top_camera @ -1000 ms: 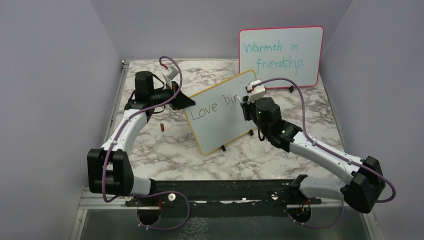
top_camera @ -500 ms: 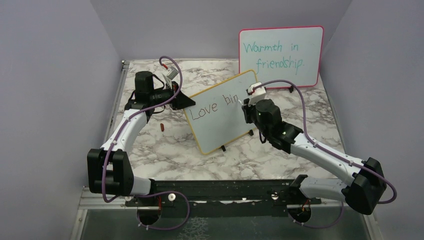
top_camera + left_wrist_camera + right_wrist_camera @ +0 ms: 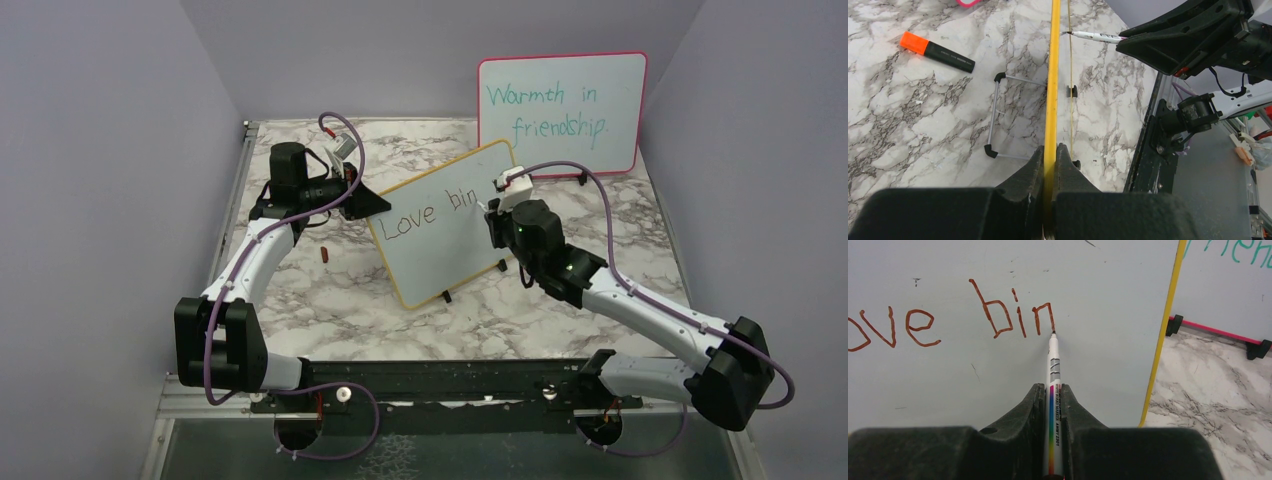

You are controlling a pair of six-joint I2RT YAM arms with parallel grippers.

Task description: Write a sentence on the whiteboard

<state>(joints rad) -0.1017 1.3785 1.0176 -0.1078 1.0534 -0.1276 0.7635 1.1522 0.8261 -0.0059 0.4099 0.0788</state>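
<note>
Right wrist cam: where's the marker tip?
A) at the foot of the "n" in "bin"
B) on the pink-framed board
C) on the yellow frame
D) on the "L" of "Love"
A: the marker, held in the right end effector, has its tip at the bottom of the last stroke of the "n" on the whiteboard.

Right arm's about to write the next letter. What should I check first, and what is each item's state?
1. Marker gripped between right fingers: ok.
2. Marker tip at the foot of the "n": ok.
3. Left fingers clamped on the whiteboard yellow edge: ok.
4. Sentence reads "Love bin", unfinished: ok.
5. Blank board right of "n" before the frame: ok.
6. Tip pressure on the board: cannot tell.
</note>
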